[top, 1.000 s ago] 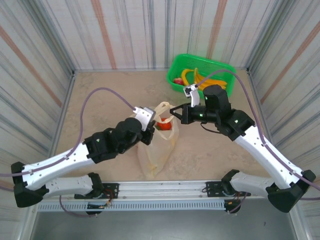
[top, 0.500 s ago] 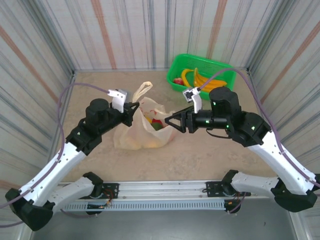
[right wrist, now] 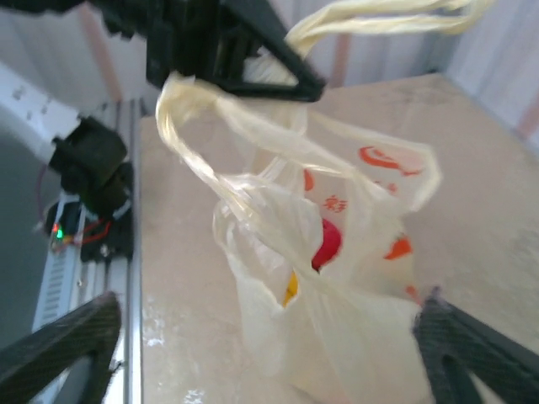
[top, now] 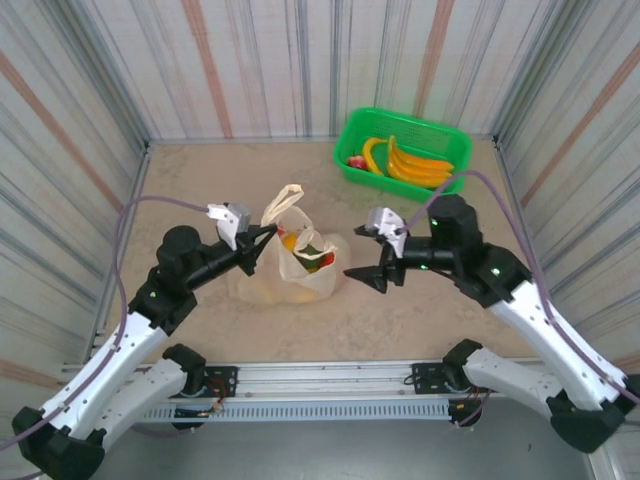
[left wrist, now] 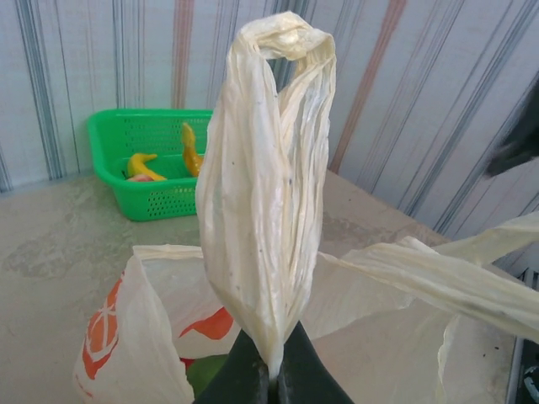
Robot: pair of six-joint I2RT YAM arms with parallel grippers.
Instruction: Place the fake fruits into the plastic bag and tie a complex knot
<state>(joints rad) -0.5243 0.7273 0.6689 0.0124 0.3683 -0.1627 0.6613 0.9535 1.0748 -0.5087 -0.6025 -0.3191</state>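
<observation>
While left gripper [left wrist: 274, 383] is pinching handle [left wrist: 265, 168] upright, right gripper [top: 365, 279] is hanging spread, empty, beside plastic bag [top: 300, 282]. Bag handling likely proceeding; next calling for right gripper to grasp other handle.

Plastic bag [top: 268, 286]: translucent cream-yellow, printed with faded red-orange round marks. Fake fruits [top: 311, 256] inside it: red, yellow and green. Basket [top: 410, 118]: bright green, with perforated mesh walls. Bananas [top: 415, 165] in the basket: yellow; small red fruit [top: 355, 161] beside them. Table [top: 190, 190]: mottled beige. Walls [top: 250, 60]: pale grey-white vertical stripes with occasional rust-red bands.
</observation>
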